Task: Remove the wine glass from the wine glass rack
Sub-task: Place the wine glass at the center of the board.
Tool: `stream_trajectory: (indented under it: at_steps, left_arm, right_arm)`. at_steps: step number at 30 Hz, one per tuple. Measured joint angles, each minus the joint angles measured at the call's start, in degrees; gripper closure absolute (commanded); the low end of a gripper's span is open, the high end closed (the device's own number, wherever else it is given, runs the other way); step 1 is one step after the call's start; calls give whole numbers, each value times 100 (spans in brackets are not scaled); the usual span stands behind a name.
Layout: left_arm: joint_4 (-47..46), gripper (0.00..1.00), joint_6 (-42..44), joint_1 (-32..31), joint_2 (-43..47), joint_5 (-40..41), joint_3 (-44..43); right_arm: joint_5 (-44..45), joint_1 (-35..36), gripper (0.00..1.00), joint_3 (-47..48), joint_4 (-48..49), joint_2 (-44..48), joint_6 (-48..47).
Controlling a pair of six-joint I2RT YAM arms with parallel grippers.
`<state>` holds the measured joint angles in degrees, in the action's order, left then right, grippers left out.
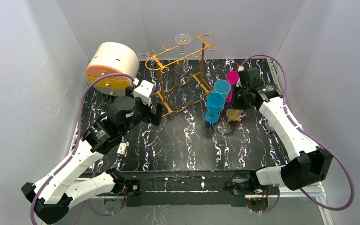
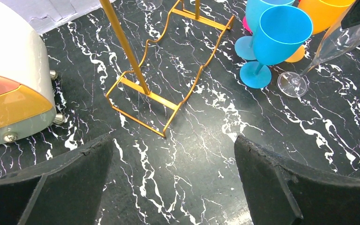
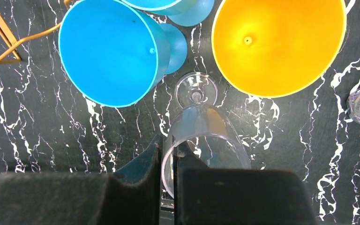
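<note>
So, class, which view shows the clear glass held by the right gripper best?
Right wrist: the clear glass fills the middle, rim pinched by the right gripper. Left wrist shows its foot and tilted stem; top external shows it small.

Top cam sits high up, well back from the wine glass rack (image 1: 201, 65), looking down and forward. Left wrist cam eyes the rack's foot from nearby. Right wrist cam hangs tight over the blue cup (image 3: 108, 51) just right of the rack; all three catch that cup.

Left arm (image 1: 77, 161) stretched forward, left gripper (image 2: 173, 185) jaws spread wide, right arm (image 1: 287, 127) bent inward, right gripper (image 3: 168, 157) pinched on wine glass (image 3: 205, 133) rim
</note>
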<state>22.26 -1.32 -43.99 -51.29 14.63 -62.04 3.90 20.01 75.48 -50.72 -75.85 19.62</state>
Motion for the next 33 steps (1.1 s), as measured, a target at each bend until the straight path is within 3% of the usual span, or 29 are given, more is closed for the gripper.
stream_trajectory:
  at_steps: [9,17,24,33]
  left_arm:
    - [122,2,-2,0,-13,260,0]
    - [225,2,-2,0,-55,479,0]
    - [267,2,-11,0,-59,730,0]
    - [273,2,-120,0,-214,890,0]
  right_arm:
    - [-22,4,88,212,35,-295,-74]
    - [-26,9,85,286,28,-378,-103]
    - [-22,15,68,302,9,-404,-83]
    - [-20,15,62,317,-7,-424,-4]
